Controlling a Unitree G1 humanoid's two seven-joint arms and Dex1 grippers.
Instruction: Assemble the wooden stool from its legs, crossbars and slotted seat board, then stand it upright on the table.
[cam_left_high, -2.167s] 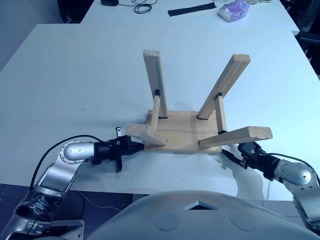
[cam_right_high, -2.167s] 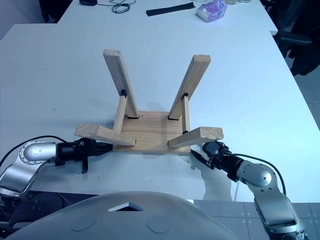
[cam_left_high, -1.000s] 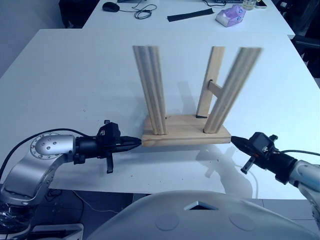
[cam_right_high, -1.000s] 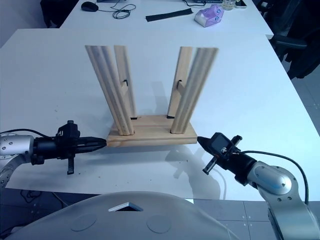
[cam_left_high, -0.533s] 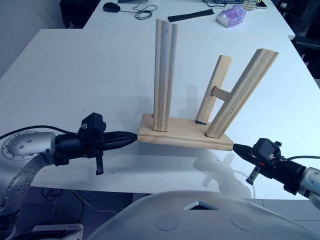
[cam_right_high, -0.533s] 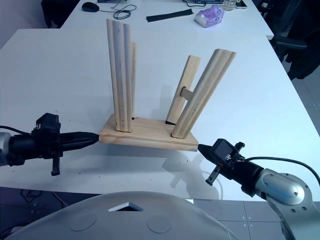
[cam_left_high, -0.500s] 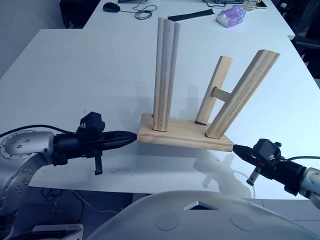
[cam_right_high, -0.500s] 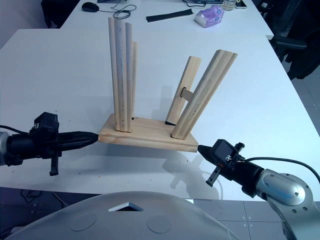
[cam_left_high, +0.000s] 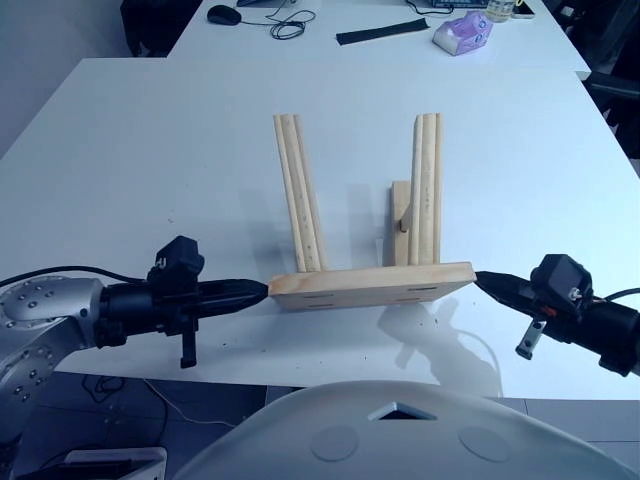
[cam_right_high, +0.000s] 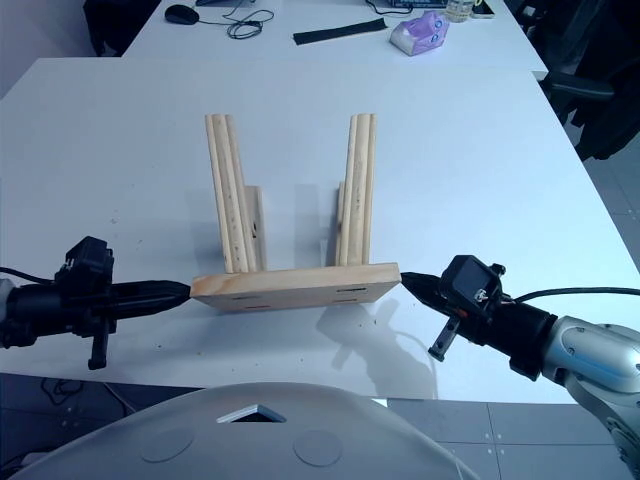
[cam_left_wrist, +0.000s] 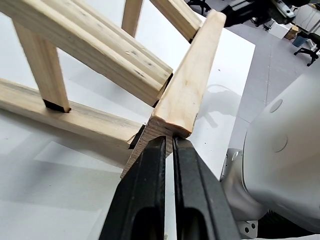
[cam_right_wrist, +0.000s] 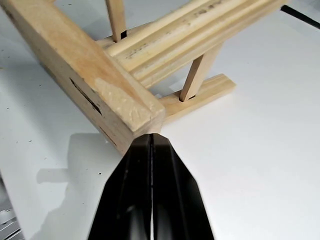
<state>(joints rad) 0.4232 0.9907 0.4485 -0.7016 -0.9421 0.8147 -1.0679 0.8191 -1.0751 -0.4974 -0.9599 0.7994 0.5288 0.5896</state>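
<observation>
Above the table (cam_left_high: 120, 150), pale stool (cam_left_high: 370, 285), tipped over

Stool (cam_left_high: 370, 285): light yellow-brown wood, thin grain lines, small dark slots. Table (cam_left_high: 150, 150): white. Left gripper (cam_left_high: 262, 289), right gripper (cam_left_high: 481, 279): black. Tissue pack (cam_left_high: 462, 30): purple.
</observation>
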